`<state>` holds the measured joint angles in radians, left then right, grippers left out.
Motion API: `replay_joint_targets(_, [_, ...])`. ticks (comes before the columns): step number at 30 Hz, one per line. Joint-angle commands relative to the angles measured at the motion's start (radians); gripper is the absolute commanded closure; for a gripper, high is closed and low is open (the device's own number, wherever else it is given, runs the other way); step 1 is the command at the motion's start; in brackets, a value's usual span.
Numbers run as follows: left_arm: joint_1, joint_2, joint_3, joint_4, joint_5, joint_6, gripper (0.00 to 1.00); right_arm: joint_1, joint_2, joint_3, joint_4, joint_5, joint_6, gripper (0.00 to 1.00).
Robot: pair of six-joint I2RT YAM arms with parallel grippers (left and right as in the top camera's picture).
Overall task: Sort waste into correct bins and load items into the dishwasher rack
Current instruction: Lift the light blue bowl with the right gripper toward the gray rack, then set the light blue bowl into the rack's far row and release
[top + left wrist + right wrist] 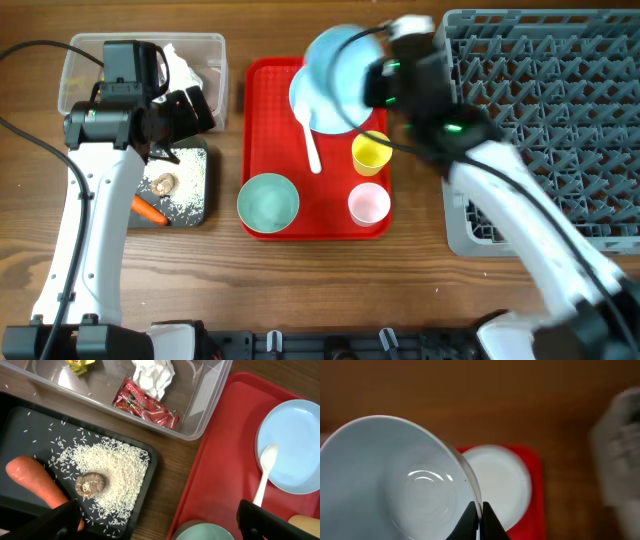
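Plate (395, 480), pale blue, hangs tilted above the far end of the red tray (265, 130), its rim pinched in our right gripper (480, 516), seemingly over the other plate (500, 480); our left gripper (159, 522) hovers spread wide to the left of that tray.

Orange carrot (37, 480), brown food lump (90, 485) and scattered white rice (120, 467) lie in the black tray (20, 420). Crumpled tissue (154, 375), a red wrapper (145, 402) and a yellow wrapper (77, 364) lie in the clear tub (210, 405) beside it. On the red tray (330, 215) sit a pale blue plate (295, 440), a white spoon (265, 472) overlapping its edge, one blue-green bowl (268, 200), a yellow cup (371, 153) and a pink cup (368, 204). A second plate (395, 475) hangs tilted above the plate, rim pinched by the fingers of the right gripper (480, 517). The grey rack (560, 100) stands at the right.
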<state>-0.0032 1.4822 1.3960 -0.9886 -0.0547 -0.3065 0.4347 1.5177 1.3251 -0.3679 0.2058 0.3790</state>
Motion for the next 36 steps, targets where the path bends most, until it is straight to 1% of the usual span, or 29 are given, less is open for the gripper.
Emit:
replay_joint_targets(1, [0.006, 0.006, -0.004, 0.000, 0.005, -0.016, 0.00, -0.068, -0.048, 0.012, 0.022, 0.412, -0.148, 0.96])
replay_joint_targets(3, [0.006, 0.006, -0.004, 0.000, 0.005, -0.016, 0.00, -0.116, -0.032, 0.012, 0.066, 0.564, -0.280, 0.96])
replay_joint_targets(5, [0.006, 0.006, -0.004, 0.000, 0.005, -0.016, 0.00, -0.166, 0.000, 0.011, 0.132, 0.653, -0.386, 0.96])
replay_joint_targets(10, [0.006, 0.006, -0.004, 0.000, 0.005, -0.016, 0.00, -0.290, 0.152, 0.011, 0.384, 0.678, -0.632, 0.96])
replay_joint_targets(12, [0.006, 0.006, -0.004, 0.000, 0.005, -0.016, 0.00, -0.327, 0.242, 0.011, 0.496, 0.678, -0.824, 0.96])
replay_joint_targets(14, [0.006, 0.006, -0.004, 0.000, 0.005, -0.016, 0.00, -0.346, 0.347, 0.011, 0.639, 0.725, -1.067, 0.96])
replay_joint_targets(16, [0.006, 0.006, -0.004, 0.000, 0.005, -0.016, 0.00, -0.346, 0.425, 0.011, 0.773, 0.781, -1.217, 0.96])
replay_joint_targets(18, [0.006, 0.006, -0.004, 0.000, 0.005, -0.016, 0.00, -0.346, 0.481, 0.011, 0.867, 0.796, -1.288, 0.96])
replay_joint_targets(20, [0.006, 0.006, -0.004, 0.000, 0.005, -0.016, 0.00, -0.346, 0.518, 0.011, 0.891, 0.794, -1.312, 0.96])
replay_joint_targets(23, [0.006, 0.006, -0.004, 0.000, 0.005, -0.016, 0.00, -0.346, 0.553, 0.011, 0.883, 0.793, -1.318, 0.96])
replay_joint_targets(31, [0.006, 0.006, -0.004, 0.000, 0.005, -0.016, 0.00, -0.309, 0.559, 0.009, 0.871, 0.799, -1.310, 0.96])
replay_joint_targets(33, [0.006, 0.006, -0.004, 0.000, 0.005, -0.016, 0.00, -0.286, 0.559, 0.009, 0.846, 0.799, -1.301, 0.96])
replay_joint_targets(36, [0.006, 0.006, -0.004, 0.000, 0.005, -0.016, 0.00, -0.261, 0.559, 0.008, 0.750, 0.789, -1.227, 0.96])
